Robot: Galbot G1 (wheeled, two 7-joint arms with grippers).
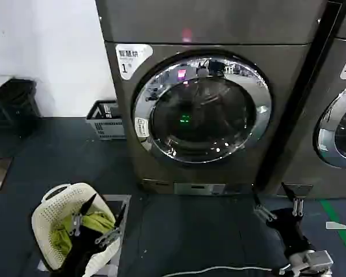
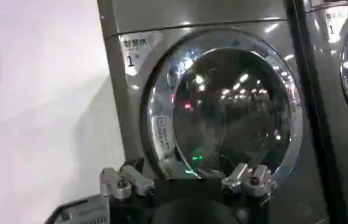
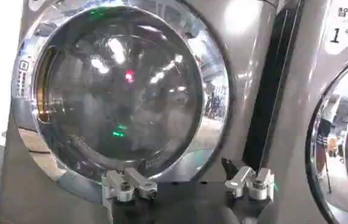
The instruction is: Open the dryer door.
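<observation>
Chrome-ringed round dryer door (image 1: pixel 202 108), shut, glossy

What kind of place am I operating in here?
Probably a self-service laundromat. The dryer carries a numbered "1" sticker, a twin machine stands right beside it, and a laundry basket with clothes sits on the floor.
</observation>
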